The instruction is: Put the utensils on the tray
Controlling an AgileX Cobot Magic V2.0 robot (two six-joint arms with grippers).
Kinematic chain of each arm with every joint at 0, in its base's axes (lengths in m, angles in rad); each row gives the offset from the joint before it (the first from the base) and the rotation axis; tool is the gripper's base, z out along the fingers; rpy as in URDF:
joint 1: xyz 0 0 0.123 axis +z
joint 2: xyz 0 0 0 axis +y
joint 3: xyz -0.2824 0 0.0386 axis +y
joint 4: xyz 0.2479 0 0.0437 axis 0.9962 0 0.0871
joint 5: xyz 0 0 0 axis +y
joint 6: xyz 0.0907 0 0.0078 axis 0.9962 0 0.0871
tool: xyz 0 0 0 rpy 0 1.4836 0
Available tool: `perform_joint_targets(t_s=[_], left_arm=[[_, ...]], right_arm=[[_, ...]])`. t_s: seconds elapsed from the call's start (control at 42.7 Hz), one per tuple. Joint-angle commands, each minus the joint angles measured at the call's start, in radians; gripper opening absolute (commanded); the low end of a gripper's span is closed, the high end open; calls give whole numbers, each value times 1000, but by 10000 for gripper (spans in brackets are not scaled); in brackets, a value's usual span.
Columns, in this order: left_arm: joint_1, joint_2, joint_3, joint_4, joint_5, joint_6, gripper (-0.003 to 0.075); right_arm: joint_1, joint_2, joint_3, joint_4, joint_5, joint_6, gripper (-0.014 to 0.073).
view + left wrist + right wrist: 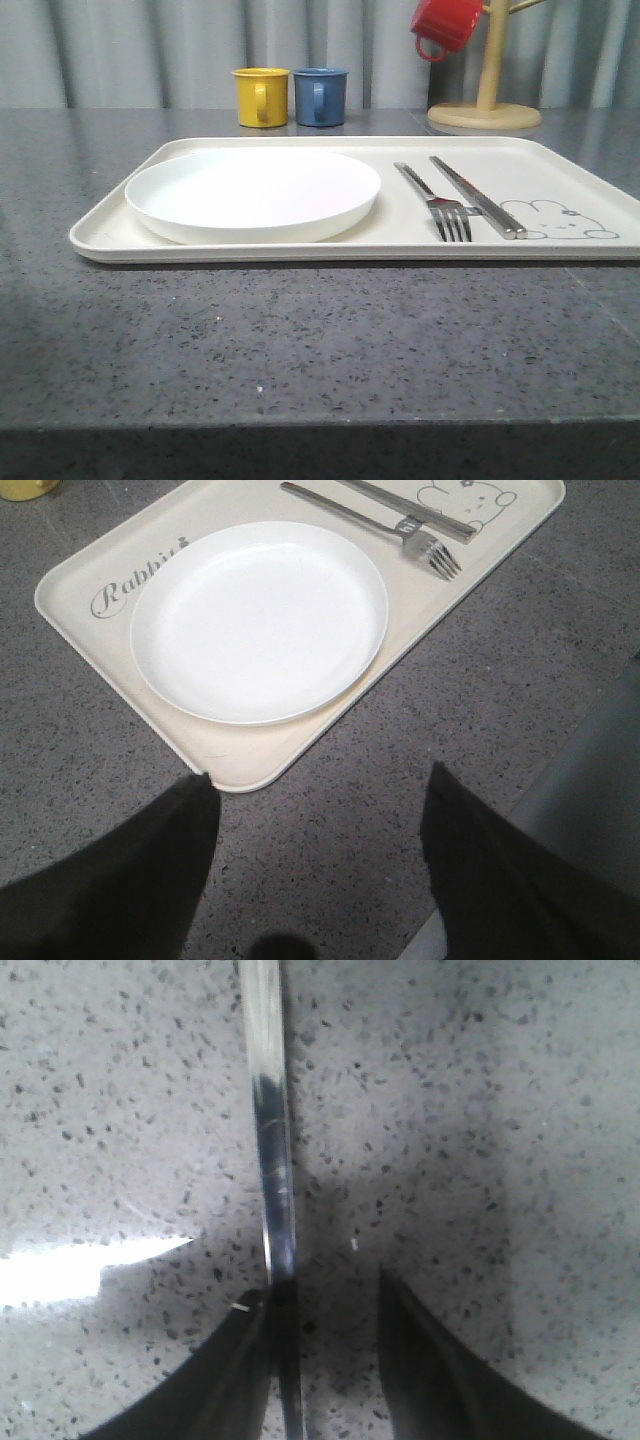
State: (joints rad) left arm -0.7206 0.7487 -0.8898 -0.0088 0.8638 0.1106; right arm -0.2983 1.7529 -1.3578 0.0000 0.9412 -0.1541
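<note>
Right pincer hovers low, spread around a utensil handle (left pincer released).

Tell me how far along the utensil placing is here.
Done: the fork and chopsticks lie on the tray beside the plate. In hand: the right gripper is open over a metal handle on the counter, one finger against it. Left: moving that piece onto the tray.

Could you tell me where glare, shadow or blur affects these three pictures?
Front view: glare washes out the round white plate. Left wrist view: sharp, dark blurred gripper fingers. Right wrist view: soft close-up, a bright glare patch beside the slender shiny metal handle.
</note>
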Motion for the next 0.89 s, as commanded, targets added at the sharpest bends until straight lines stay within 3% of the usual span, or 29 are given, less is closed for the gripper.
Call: perform_joint_targets(t_s=[0.0,0.234,0.468,0.679,0.866], left_arm=[[-8,-2,-26,-9,-66,-14,438],[-8,-2,-26,-9,-66,-14,439],[-8,-2,-26,-9,-66,-14,438],[-8,-2,-26,-9,-66,-14,438],[-8,-2,-26,-9,-66,-14,438]], right_arm=[[-5,-25,-22,11,-10,-7,238],[-1,-33,-61,49,22,-7,5],[54,-122,-114,158,77,-52,0],[216,-195,-122,282,187,-57,0],[339,-173,-118,344,176,-28,0]])
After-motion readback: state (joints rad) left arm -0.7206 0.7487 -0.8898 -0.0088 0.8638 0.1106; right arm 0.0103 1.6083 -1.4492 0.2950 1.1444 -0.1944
